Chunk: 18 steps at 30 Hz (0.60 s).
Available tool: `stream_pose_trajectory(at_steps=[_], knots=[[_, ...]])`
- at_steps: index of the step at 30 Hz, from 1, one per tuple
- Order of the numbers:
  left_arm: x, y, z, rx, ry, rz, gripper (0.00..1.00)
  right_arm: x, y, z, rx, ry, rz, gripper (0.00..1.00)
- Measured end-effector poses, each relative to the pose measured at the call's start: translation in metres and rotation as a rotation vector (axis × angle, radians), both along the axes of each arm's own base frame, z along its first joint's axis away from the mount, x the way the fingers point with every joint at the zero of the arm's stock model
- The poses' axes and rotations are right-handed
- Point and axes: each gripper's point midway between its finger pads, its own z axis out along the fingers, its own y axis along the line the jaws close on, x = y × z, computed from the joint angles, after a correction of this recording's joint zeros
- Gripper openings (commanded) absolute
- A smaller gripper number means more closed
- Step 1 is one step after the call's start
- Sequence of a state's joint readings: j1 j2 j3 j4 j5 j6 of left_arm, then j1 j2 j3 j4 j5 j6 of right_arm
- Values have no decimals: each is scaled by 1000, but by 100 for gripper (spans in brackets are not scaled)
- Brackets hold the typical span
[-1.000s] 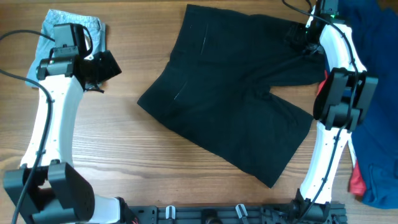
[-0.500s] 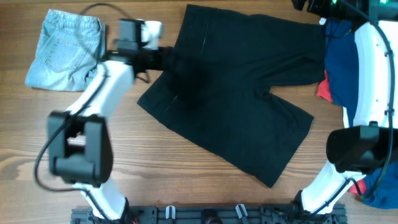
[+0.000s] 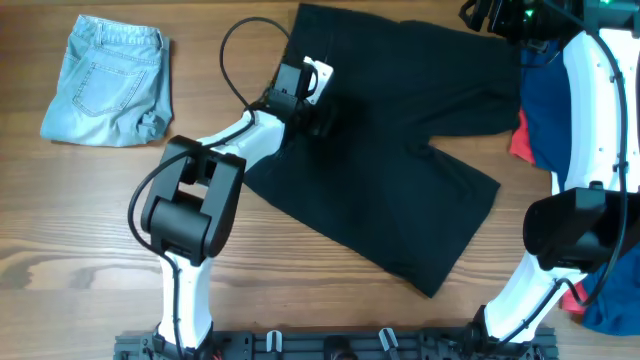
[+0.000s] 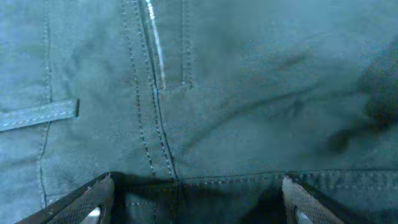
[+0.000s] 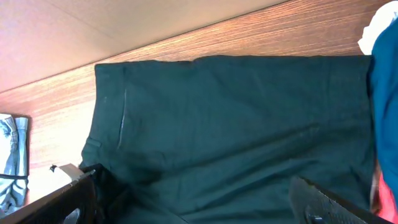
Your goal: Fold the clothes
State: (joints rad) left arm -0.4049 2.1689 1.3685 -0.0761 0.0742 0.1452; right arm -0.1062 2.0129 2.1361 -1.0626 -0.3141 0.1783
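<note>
Overhead view: the wooden table (image 3: pixel 60 230) carries three lots of clothing. The largest is the black shorts (image 3: pixel 400 200), spread open and mostly flat across the middle. Their waistband runs down the left side, and the two wide legs point right and towards the near edge. A blue garment (image 3: pixel 545 110) with something red (image 3: pixel 520 140) beside it is heaped at the right edge, touching the far leg. The denim shorts (image 3: pixel 110 80) lie folded at the far left, well apart.

Handling, as a judgement: the black cloth looks light, limp and matte. It should drape and sag when lifted, wrinkle readily, and drag along the wood rather than slide as one piece. It is not fragile. Thin single layers may slip from a shallow pinch.

Where to hold: the waistband corners and the leg hems look best. There the cloth is doubled and stitched, which gives the fingers more to bite on.

Left gripper (image 4: pixel 199 208): it sits low over the waistband area, jaws spread wide with nothing between them. A belt loop (image 4: pixel 40 115) and a stitched seam (image 4: pixel 146 130) lie just ahead. I cannot tell whether the tips touch the cloth.

Right gripper (image 5: pixel 194 208): raised at the far right corner, jaws fully apart and empty, looking down over the far leg.
</note>
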Motion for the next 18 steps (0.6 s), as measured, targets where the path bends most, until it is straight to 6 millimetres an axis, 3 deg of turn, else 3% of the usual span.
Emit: stream_pose_trajectory(at_steps=[4,7,9,10,11,14,16,18], knots=[[8,21,-6,69,0,60,88,0,0,-1,0,2,0,99],[16,59,-8,70,51,161,89,-1,1,-8,2,16,1,99],[21,90,-8,53,90,263,93,0,3,-17,2,25,5,99],[23,121,-8,40,123,360,95,-1,5,-25,4,40,10,99],[22,138,-9,35,142,414,96,0,7,-30,4,39,13,99],[18,179,-8,2,196,538,100,0,13,-46,7,58,23,99],[16,191,-7,-36,220,569,100,-1,17,-52,9,67,27,99],[16,191,-5,-59,234,569,100,0,19,-52,10,62,29,99]])
